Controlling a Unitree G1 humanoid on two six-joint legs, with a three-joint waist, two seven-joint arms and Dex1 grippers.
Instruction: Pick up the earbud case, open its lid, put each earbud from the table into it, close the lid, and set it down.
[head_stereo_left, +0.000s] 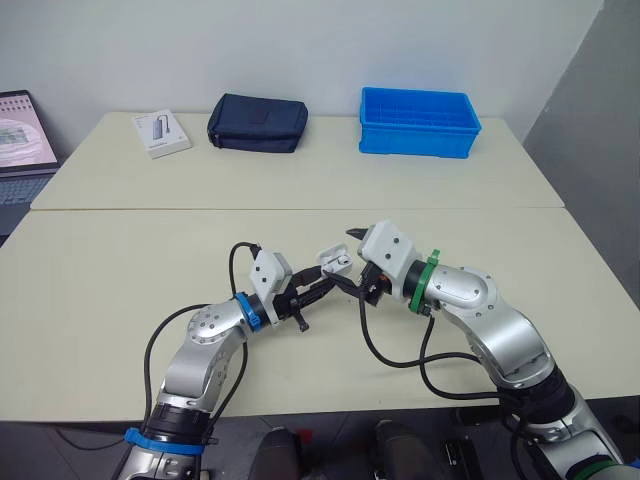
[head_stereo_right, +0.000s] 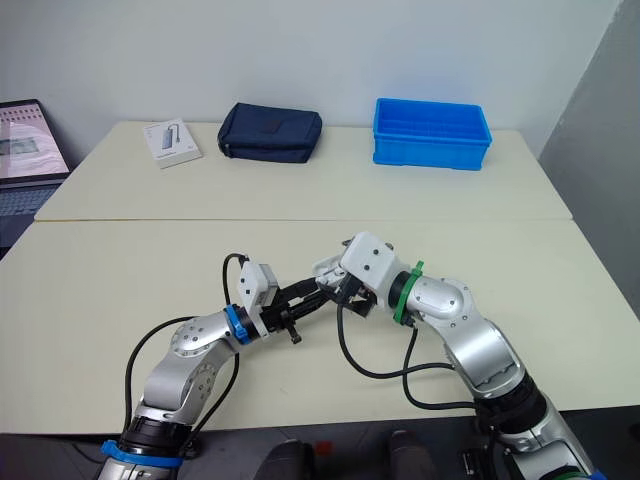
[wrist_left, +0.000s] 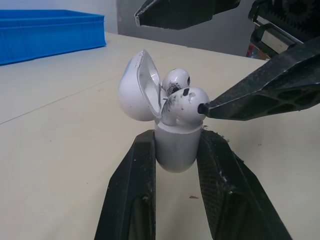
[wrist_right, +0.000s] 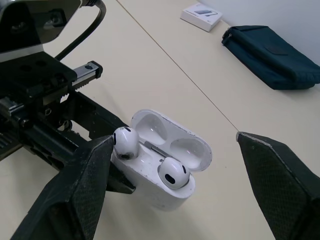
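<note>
My left claw (wrist_left: 175, 150) is clenched on the body of the white earbud case (wrist_right: 150, 185), gripping it from both sides near the middle of the front table (head_stereo_left: 150, 260), between my two arms and apparently lifted well clear of it. The case's lid (wrist_right: 172, 140) stands swung open. Both earbuds sit in the case: one (wrist_right: 172, 172) looks seated in its well, the other (wrist_right: 125, 141) rides higher at the rim. My right claw (wrist_right: 175, 140) is released, its fingers spread wide to either side of the case, with one fingertip (wrist_left: 210, 107) touching the higher earbud.

As I judge it, pick-up, lid opening and both placements are done or nearly so. What remains is pressing that earbud home, closing the lid and setting the case down.

On the far table, a blue bin (head_stereo_left: 420, 122) lies at 1 o'clock, a dark pouch (head_stereo_left: 257, 122) at 11 o'clock, and a small white box (head_stereo_left: 161, 133) at 10 o'clock.
</note>
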